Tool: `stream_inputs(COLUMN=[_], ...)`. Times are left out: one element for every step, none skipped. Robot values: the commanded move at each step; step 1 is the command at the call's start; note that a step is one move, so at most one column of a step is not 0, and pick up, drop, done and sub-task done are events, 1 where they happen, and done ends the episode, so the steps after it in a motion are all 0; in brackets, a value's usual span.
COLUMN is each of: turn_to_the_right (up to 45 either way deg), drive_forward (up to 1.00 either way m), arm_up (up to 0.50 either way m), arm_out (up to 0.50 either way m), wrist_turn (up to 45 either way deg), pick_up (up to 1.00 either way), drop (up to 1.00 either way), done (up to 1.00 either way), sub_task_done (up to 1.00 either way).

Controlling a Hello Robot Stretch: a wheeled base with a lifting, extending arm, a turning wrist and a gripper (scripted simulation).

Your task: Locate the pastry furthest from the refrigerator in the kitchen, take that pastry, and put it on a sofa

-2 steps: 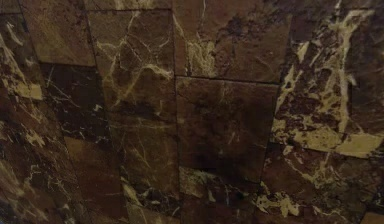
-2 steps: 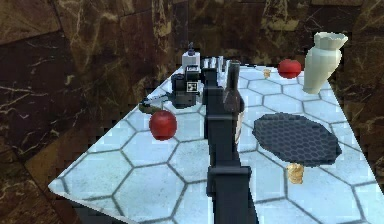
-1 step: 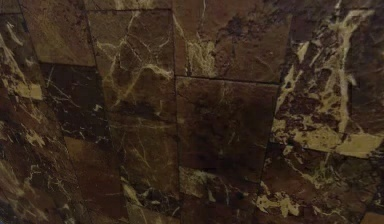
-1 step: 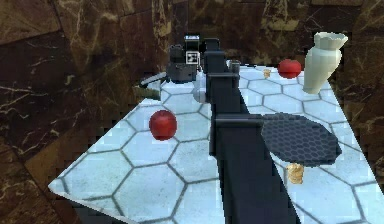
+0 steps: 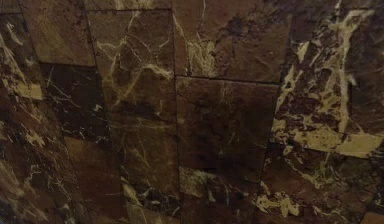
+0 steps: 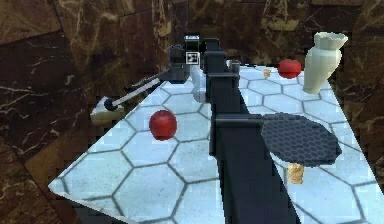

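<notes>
In the forward view, dark brown marble tiles (image 5: 190,110) with cream veins run from edge to edge; thin seams divide them into rectangular slabs.

In the arm side view, a counter (image 6: 130,170) topped with pale hexagonal tiles stands against the same dark marble; a cream vase (image 6: 325,62) stands upright near its far right corner, and the rest is placed from that vase. Just left of the vase lies a red round thing (image 6: 290,68); a little farther left sits a tiny tan speck (image 6: 267,72), too small to name. Nearer the camera than the vase lies a dark round mesh disc (image 6: 295,138), flat on the tiles; a small tan piece (image 6: 296,173) lies just beyond its near rim. The arm (image 6: 235,140) rises as a dark bar left of the vase, its white marker squares (image 6: 190,50) at its far end. Well left of the vase, past the arm, a second red round thing (image 6: 163,124) rests on the tiles. Farthest left from the vase, the gripper (image 6: 118,98) reaches past the counter's left edge, and a pale tan lump (image 6: 100,113) shows at its fingers, off the counter; this may be the pastry, though its shape is not clear; whether the gripper grasps it or carries nothing cannot be told.
</notes>
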Motion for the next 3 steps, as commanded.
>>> stream_inputs(turn_to_the_right=[0.0, 0.0, 0.0], drive_forward=[0.00, 0.00, 0.00], arm_up=[0.00, 0.00, 0.00], arm_out=[0.00, 0.00, -0.40], wrist_turn=[-45.0, -9.0, 0.0], pick_up=[0.00, 0.00, 0.00], drop=[0.00, 0.00, 0.00], done=[0.00, 0.00, 0.00], sub_task_done=[0.00, 0.00, 0.00])
